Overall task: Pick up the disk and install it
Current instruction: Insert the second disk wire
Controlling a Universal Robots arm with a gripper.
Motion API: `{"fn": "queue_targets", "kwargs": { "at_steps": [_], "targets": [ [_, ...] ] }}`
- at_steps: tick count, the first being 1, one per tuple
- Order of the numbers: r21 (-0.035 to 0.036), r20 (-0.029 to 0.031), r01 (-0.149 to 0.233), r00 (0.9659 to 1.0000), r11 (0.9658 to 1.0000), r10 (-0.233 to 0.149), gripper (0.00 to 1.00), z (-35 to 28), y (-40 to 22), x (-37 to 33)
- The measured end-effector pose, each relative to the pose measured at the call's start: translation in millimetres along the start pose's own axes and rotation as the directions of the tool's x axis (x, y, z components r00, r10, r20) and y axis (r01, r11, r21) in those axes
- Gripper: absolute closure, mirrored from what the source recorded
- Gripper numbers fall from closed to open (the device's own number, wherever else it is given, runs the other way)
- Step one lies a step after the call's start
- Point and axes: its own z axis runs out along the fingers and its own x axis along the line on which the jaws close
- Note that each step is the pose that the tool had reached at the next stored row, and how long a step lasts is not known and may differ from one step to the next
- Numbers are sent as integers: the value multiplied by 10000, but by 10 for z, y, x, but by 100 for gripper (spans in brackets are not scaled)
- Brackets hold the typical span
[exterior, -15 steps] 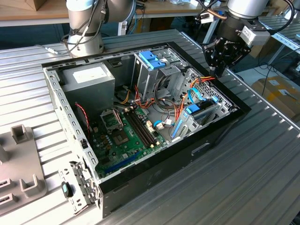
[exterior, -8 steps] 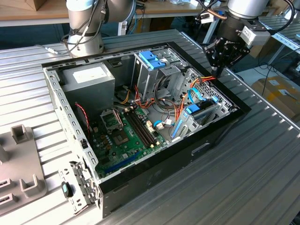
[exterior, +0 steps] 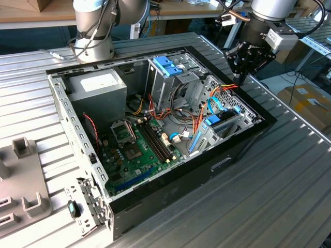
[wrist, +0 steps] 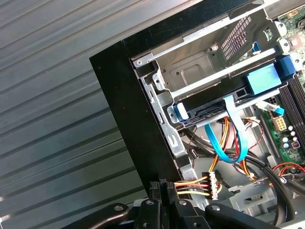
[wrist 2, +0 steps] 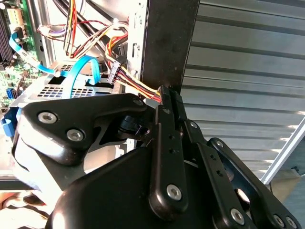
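Gripper: the gripper [exterior: 239, 77] hangs over the middle of the far right edge of the PC case [exterior: 170, 182], on the exterior view's right, right above the case wall.
Fingers: narrow, basically pressed together in both wrist views. A bundle of yellow, red and black wires runs straight out from between the tips, so my read is it's pinching the power cable [wrist: 193, 185] just behind its little connector.
Disk: not in the gripper. The disk [wrist: 205, 107] looks like it's sitting edge-on in the drive bay at the near right end of the case, with its light blue carrier rail showing at both ends.
Data cable: a flat blue data cable [wrist: 224, 143] loops down from the front of that bay.
Done so far: picking up and sliding in seems finished, as far as I can judge.
Left to do: I can't tell whether the disk is fully seated. The power connector is held by its cable in the gripper, apart from the disk, so wiring looks unfinished.
Other stuff: the blue bracket [exterior: 166, 64] on top of the metal cage is untouched, well left of the gripper.
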Motion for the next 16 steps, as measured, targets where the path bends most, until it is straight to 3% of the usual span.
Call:
{"fn": "queue_targets", "kwargs": {
  "at_steps": [11, 16],
  "targets": [
    [-4, -3, 0, 10000, 10000, 0, 84, -20, 10, -23],
    [2, -18, -1, 10000, 10000, 1, 84, -31, 51, -118]
  ]
}}
